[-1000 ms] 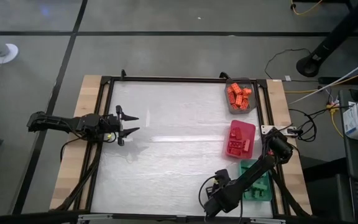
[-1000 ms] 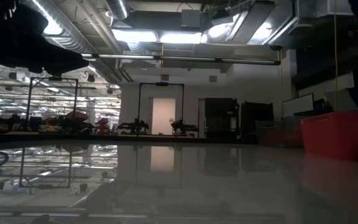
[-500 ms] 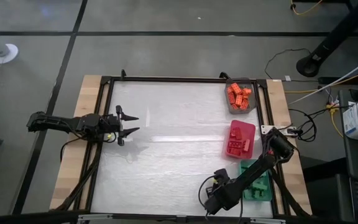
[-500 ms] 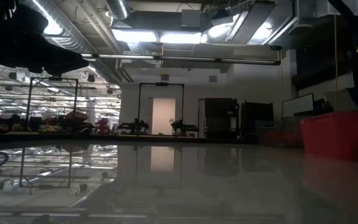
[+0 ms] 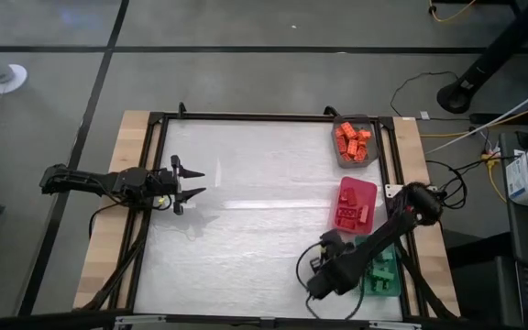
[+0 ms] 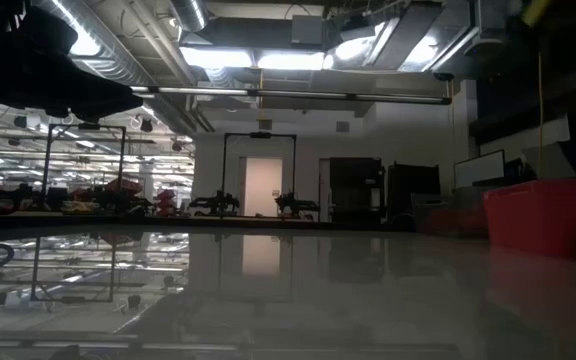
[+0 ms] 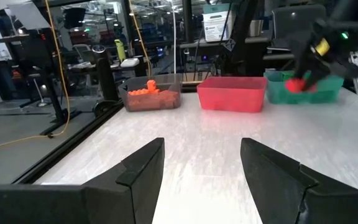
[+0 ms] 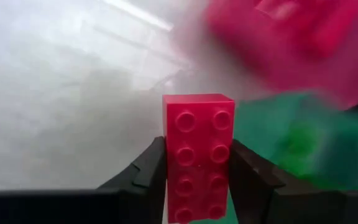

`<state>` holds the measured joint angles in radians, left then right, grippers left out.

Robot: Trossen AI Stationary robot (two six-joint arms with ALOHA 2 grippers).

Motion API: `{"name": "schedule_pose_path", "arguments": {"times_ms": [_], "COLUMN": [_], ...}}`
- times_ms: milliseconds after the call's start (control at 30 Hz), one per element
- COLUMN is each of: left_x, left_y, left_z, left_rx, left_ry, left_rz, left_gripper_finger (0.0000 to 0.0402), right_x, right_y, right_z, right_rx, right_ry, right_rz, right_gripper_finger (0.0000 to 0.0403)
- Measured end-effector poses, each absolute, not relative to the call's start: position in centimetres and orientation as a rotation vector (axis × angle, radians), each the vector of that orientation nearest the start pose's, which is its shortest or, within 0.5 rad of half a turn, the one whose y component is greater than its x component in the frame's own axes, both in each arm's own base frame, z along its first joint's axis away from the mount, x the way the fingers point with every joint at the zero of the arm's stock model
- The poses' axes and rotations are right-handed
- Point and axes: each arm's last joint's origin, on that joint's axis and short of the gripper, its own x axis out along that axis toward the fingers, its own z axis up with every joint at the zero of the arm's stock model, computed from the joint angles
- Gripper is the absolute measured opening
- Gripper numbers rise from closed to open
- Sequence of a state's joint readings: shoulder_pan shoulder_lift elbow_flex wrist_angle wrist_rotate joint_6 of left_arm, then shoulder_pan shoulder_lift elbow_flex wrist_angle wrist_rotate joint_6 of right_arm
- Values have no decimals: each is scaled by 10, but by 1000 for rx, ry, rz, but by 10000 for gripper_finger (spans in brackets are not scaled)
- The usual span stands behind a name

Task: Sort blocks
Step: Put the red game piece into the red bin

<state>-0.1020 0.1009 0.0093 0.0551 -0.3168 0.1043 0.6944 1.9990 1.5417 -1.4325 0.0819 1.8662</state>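
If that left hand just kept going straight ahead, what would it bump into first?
Probably the pink tray across the table; bare tabletop lies between it and the open left hand. Depth is hard to judge.

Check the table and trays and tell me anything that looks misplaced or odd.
Nothing stands out. Orange blocks sit in the grey tray, red ones in the pink tray, and the right hand grips a red block near the teal tray. No loose blocks show on the table.

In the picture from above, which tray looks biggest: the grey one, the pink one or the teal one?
1. Pink tray.
2. Grey tray, slightly smaller.
Teal tray: unsure, the right arm covers part of it.
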Motion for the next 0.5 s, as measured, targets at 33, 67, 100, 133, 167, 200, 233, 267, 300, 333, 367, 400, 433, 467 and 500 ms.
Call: {"name": "schedule_pose_path", "arguments": {"times_ms": [33,67,100,133,167,200,233,267,300,333,367,400,433,467,500], "left_x": [102,102,102,102,102,102,102,102,102,102,102,102,102,102,102], "left_y": [-1,-1,-1,-1,-1,-1,-1,-1,-1,-1,-1,-1,-1,-1,-1], "left_z": [164,164,164,164,164,164,164,164,164,164,164,164,164,164,164], "left_rx": [111,112,111,111,111,111,111,111,111,111,111,111,111,111,111], "left_ry": [46,47,47,47,46,47,47,46,46,46,47,46,46,46,45], "left_rz": [213,213,213,213,213,213,213,213,213,213,213,213,213,213,213], "left_gripper_finger": [200,200,200,200,200,200,200,200,200,200,200,200,200,200,200], "right_x": [265,263,261,260,260,260,258,256,255,254,252,249,246,243,239], "right_y": [213,207,200,194,189,184,178,173,167,161,157,151,146,140,135], "right_z": [206,214,221,228,234,240,248,256,263,270,274,277,281,284,285], "right_rx": [604,580,558,538,533,531,521,506,505,501,495,481,476,478,468], "right_ry": [1374,1372,1374,1375,1370,1357,1335,1314,1294,1274,1258,1252,1251,1251,1261], "right_rz": [-1168,-1177,-1185,-1182,-1164,-1126,-1087,-1069,-1054,-1034,-1010,-996,-992,-982,-969], "right_gripper_finger": [130,132,136,139,140,140,140,139,137,136,136,136,136,137,138]}}
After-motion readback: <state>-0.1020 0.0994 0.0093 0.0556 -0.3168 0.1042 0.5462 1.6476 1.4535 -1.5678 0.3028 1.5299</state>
